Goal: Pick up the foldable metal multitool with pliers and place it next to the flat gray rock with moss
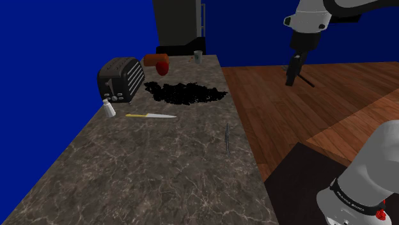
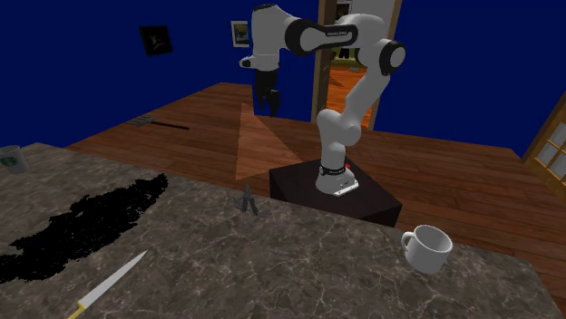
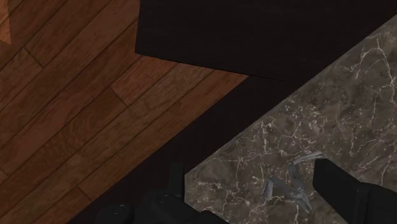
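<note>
Multitool (image 1: 227, 137) at countertop (image 1: 160, 172) edge, hand (image 1: 293, 79) open, high over wood floor (image 1: 320, 112)

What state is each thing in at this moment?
pincer, open, empty, raised high.
multitool, handles splayed, unheld, near the edge of the counter.
knife, lying flat.
toaster, upright.
mug, upright.

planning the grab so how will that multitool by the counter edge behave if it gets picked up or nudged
The multitool looks propped on splayed thin handles, so a light nudge probably tips it. Its hinged arms may fold when squeezed. It sits near the counter edge, so a push could drop it off.
</note>
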Robot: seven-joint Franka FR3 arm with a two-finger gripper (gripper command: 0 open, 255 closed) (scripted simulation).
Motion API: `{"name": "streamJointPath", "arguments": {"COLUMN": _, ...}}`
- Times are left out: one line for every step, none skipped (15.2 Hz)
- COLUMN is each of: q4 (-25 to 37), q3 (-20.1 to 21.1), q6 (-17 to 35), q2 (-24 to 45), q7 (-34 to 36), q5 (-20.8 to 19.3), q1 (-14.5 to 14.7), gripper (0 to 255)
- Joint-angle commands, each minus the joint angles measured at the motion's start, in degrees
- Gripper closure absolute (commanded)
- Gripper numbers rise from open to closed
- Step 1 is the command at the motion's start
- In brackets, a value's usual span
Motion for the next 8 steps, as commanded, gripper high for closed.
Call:
{"name": "streamJointPath", "arguments": {"q4": 0.0, "q3": 0.0, "q6": 0.0, "q2": 0.0, "q7": 0.0, "q5": 0.0, "q1": 0.0, "gripper": 0}}
{"name": "streamJointPath", "arguments": {"q4": -1.1, "q3": 1.1, "q6": 1.2, "q2": 0.3, "q7": 3.1, "q5": 1.0, "q1": -0.3, "gripper": 0}}
{"name": "streamJointPath", "arguments": {"q4": -2.1, "q3": 2.2, "q6": 2.6, "q2": 0.8, "q7": 6.2, "q5": 2.1, "q1": -0.7, "gripper": 0}}
{"name": "streamJointPath", "arguments": {"q4": -3.1, "q3": 3.3, "q6": 3.9, "q2": 1.4, "q7": 9.2, "q5": 3.1, "q1": -1.0, "gripper": 0}}
{"name": "streamJointPath", "arguments": {"q4": -3.9, "q3": 4.5, "q6": 5.3, "q2": 2.1, "q7": 12.3, "q5": 4.2, "q1": -1.4, "gripper": 0}}
{"name": "streamJointPath", "arguments": {"q4": -4.6, "q3": 5.6, "q6": 6.7, "q2": 2.9, "q7": 15.3, "q5": 5.2, "q1": -1.7, "gripper": 0}}
{"name": "streamJointPath", "arguments": {"q4": -5.3, "q3": 6.7, "q6": 8.2, "q2": 3.8, "q7": 18.2, "q5": 6.2, "q1": -2.0, "gripper": 0}}
{"name": "streamJointPath", "arguments": {"q4": -5.8, "q3": 7.8, "q6": 9.8, "q2": 4.8, "q7": 21.2, "q5": 7.2, "q1": -2.4, "gripper": 0}}
